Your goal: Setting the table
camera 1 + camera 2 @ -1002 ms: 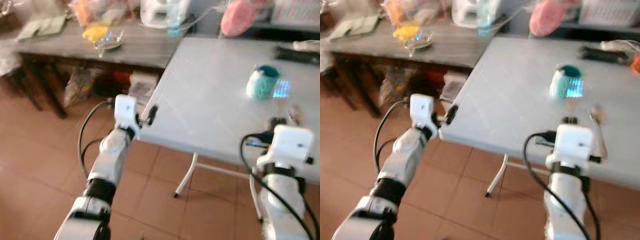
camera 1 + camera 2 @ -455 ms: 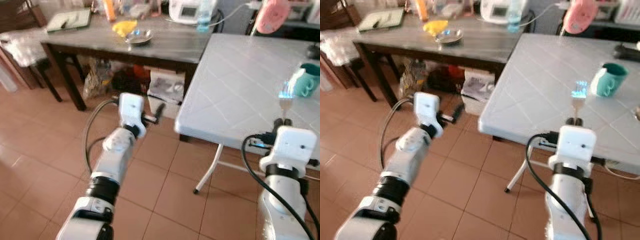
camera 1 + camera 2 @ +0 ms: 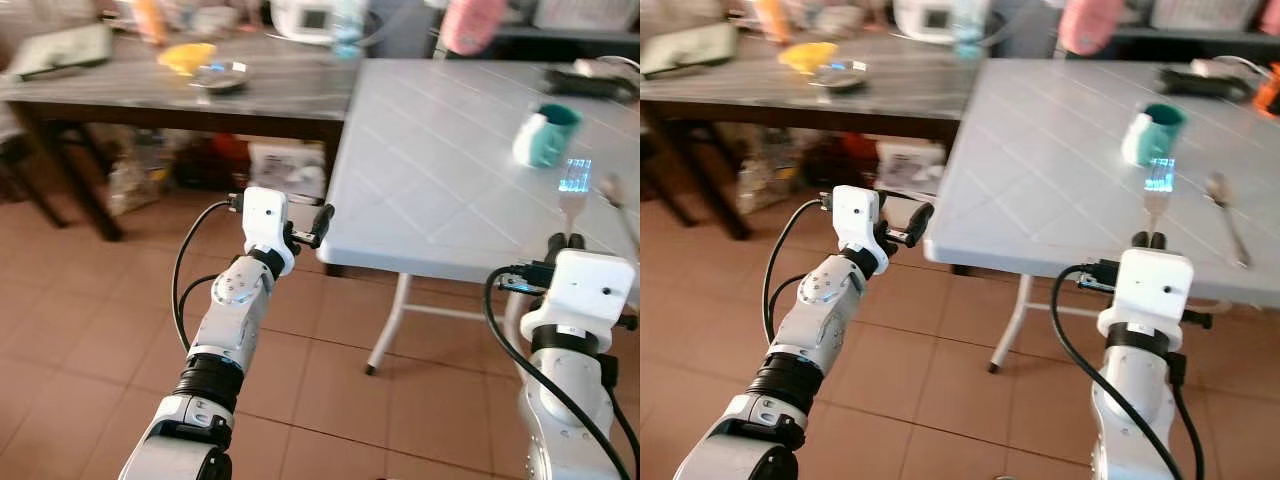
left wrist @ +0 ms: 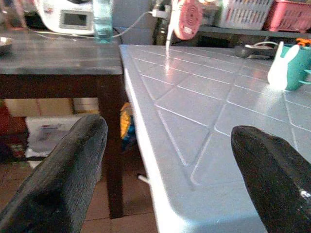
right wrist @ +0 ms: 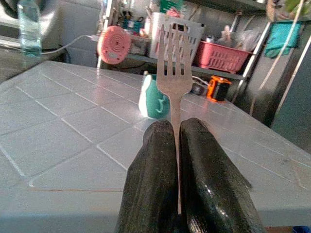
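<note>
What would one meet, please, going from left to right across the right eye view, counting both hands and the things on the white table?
Left hand → teal mug → fork held upright in the right hand → spoon lying on the white table.

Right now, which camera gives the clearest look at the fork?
The right wrist view: the fork stands close and sharp, tines up, pinched between the right gripper's fingers. Both eye views show it small and glinting above the right wrist. The left wrist view faces the table instead.
</note>
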